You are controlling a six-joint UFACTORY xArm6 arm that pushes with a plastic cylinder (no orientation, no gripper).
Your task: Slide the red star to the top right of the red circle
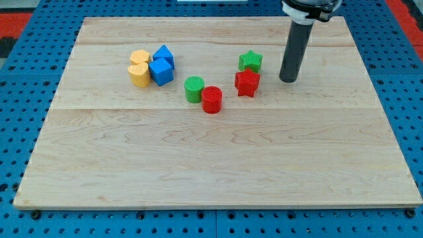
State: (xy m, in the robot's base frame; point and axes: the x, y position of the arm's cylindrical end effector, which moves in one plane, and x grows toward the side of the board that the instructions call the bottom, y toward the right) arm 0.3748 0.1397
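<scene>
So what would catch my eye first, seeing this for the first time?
Probably the straight dark rod coming down from the view's top right, my tip resting on the pale wooden board just right of the red star block. Next, the bright blocks: a green star above it, and a red circle beside a green circle near the middle.

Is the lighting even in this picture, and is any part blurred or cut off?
Camera view: soft, even light, only faint shadows under the red star and red circle; blocks are sharp; my tip is clear, right of the star, but the rod's top is cropped.
</scene>
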